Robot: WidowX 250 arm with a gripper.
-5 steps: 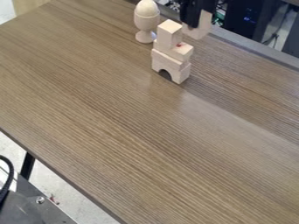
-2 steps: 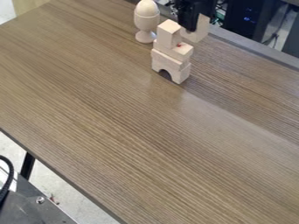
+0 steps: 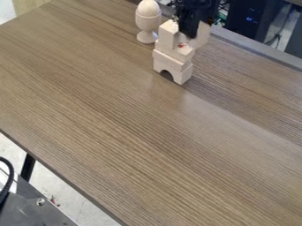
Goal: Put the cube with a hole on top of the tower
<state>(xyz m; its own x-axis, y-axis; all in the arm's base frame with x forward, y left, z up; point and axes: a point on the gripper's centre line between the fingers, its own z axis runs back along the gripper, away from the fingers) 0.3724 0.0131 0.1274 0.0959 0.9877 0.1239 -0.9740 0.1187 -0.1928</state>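
Knock risk: the upright block [image 3: 167, 35] at the left of the tower [image 3: 171, 57] stood just beside the gripper [image 3: 190, 33]; a leftward move made too low could have tipped it, since the pieces seemed merely stacked.
Landing risk: that upright block's top was narrow, so a cube set down off its middle, or let go tilted, would likely have slid off to the right.
Base risk: pressing down hard might have shifted the arch block [image 3: 179, 75] on the table [image 3: 118, 132] and brought everything above with it.
Side risk: the wooden egg in its cup [image 3: 148, 21] stood left of and beyond the tower, where an overshoot or a falling piece might have hit it.
Pale block: it hung at the gripper, on the right of the black tips and partly behind them; presumably this was the cube [image 3: 202, 36], though its hole could not be made out.
Jaws: closed around that cube, as far as its hanging there showed.
Cube and tower: the cube lay beside the tower's upper right, seemingly over the flat block's right end; whether they touched could not be told.
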